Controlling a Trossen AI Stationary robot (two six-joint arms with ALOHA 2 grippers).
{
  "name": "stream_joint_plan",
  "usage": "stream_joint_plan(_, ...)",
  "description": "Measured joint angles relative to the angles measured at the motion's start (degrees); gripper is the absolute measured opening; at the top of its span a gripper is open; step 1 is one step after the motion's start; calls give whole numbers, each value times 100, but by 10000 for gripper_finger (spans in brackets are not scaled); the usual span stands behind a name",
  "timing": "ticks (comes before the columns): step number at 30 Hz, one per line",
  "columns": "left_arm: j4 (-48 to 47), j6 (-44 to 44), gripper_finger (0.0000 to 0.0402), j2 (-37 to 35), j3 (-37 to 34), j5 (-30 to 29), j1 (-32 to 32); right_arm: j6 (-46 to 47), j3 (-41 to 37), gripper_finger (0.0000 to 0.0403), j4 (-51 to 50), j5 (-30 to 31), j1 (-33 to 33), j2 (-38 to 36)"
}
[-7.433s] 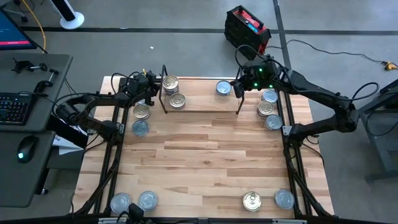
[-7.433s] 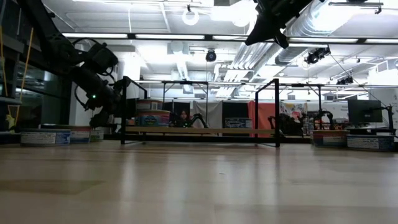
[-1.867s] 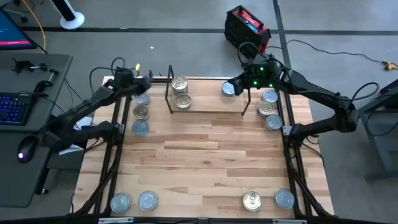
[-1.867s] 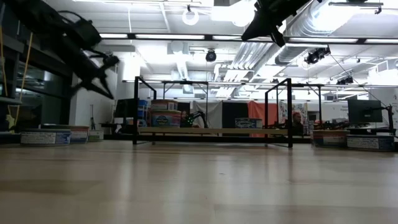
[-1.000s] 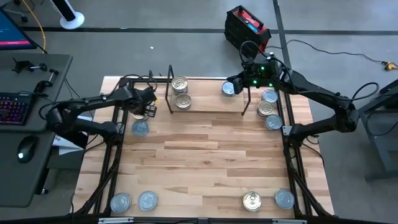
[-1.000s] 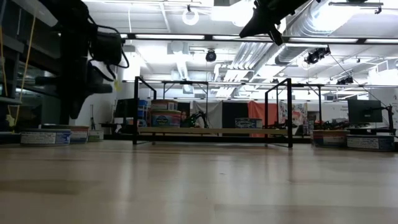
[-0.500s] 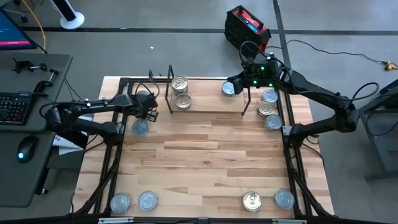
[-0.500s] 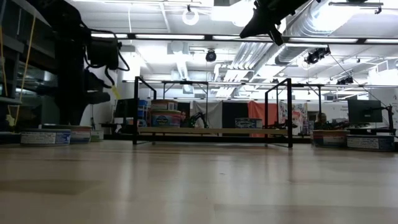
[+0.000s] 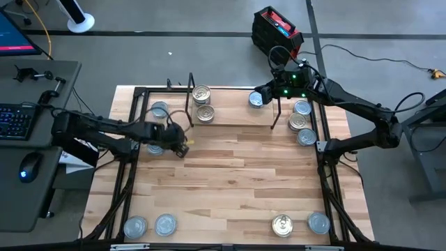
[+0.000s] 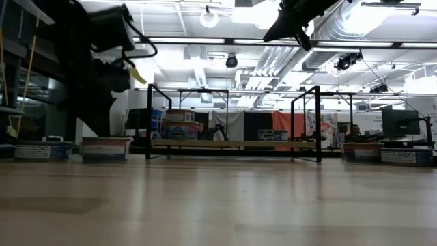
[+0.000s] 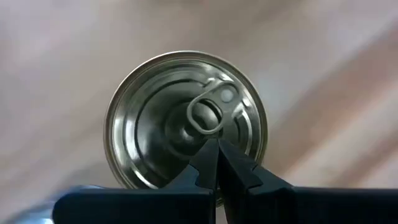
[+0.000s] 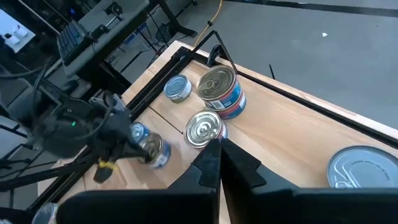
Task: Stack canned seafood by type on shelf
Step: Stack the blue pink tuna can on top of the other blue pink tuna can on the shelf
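High view: we see the shelf (image 9: 230,115) at the table's (image 9: 230,188) far edge, two tins (image 9: 202,103) on its left end and a silver-blue tin (image 9: 256,99) at its right. Our right hand (image 9: 263,95) hangs just beside that tin — fingers pressed together, holding nothing. Our left hand (image 9: 178,141) hovers before the shelf's left end; in its wrist view the fingers (image 11: 214,163) are pressed together just above a gold tin (image 11: 186,121), pull-tab up — more tins (image 9: 301,120) sit beyond the right hand.

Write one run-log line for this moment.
left pincer: shut, above tin | right pincer: shut, over shelf right end
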Motion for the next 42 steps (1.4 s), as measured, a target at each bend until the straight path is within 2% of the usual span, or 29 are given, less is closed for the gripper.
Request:
stream_joint_plan(5, 469, -492, 0, 251, 10, -60, -877, 248, 0, 0, 0, -79, 2, 0)
stream_joint_plan(10, 1801, -589, 0, 819, 20, -62, -1543, 420, 0, 0, -103, -407, 190, 0)
stream_joint_plan(13, 2980, -557, 0, 1337, 20, -30, -1743, 456, 0, 0, -426, -417, 538, 0)
stream_joint_plan(18, 4788, -523, 0, 2265, 123, 213, -1912, 751, -87, 0, -1511, -245, 1354, 0)
stream_joint_plan(20, 5033, -374, 0, 2605, 370, 383, -1945, 1037, -307, 0, -1802, -226, 1708, 0)
stream_joint_plan(23, 4911, 82, 0, 3035, 965, 658, -1943, 1558, -862, 0, -1889, -271, 2247, 2)
stream_joint_plan(26, 4299, 642, 0, 3184, 1574, 720, -1888, 2179, -1704, 0, -1181, -345, 2744, 8)
stream_joint_plan(29, 3614, 1317, 0, 3022, 2054, 711, -1791, 2629, -2581, 0, 312, -369, 3172, 11)
stream_joint_plan(32, 3196, 2028, 0, 2647, 2159, 654, -1719, 2926, -3376, 0, 2154, -205, 3472, 47)
stream_joint_plan(34, 3024, 2239, 0, 2417, 1986, 655, -1697, 2986, -3694, 0, 2952, -50, 3629, 195)
stream_joint_plan(37, 3410, 2154, 0, 2093, 1511, 653, -1715, 2611, -3777, 0, 3082, 89, 3844, 570)
stream_joint_plan(42, 4448, 1819, 0, 2095, 719, 650, -1836, 1388, -3217, 0, 3081, 118, 4097, 1626)
